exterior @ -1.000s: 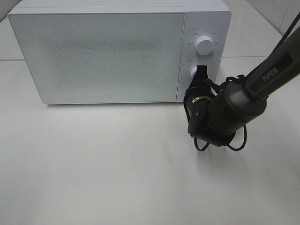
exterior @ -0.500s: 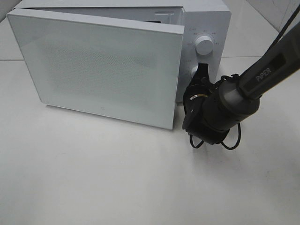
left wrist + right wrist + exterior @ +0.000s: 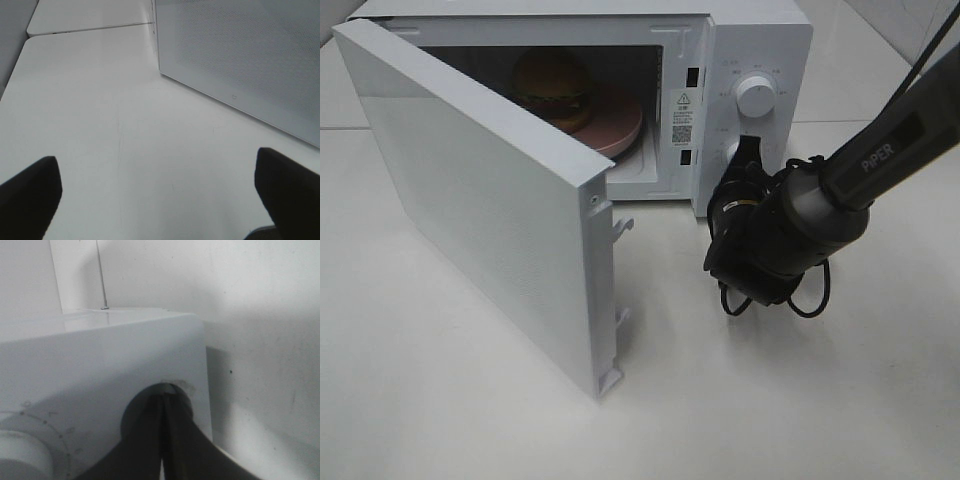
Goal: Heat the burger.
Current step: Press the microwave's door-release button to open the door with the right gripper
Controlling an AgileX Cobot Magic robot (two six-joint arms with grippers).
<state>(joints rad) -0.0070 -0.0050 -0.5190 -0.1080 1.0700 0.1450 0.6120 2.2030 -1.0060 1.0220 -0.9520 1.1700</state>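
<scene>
Bright, even overhead light from above; both my wrist views are poorer.

From the high camera I find the white table (image 3: 470,420) nearly washed out, with only soft shadows beside the open microwave door (image 3: 490,210). Inside the microwave (image 3: 760,40) it is dimmer, and the burger (image 3: 552,85) looks slightly soft. The fingers (image 3: 30,195) of my left gripper (image 3: 157,197) are dark, unfocused blobs. My right wrist view is dim and grey, my right gripper (image 3: 163,410) a black silhouette.

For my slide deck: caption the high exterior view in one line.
Microwave door stands open, burger on a pink plate inside, shut right gripper at the control panel.
</scene>
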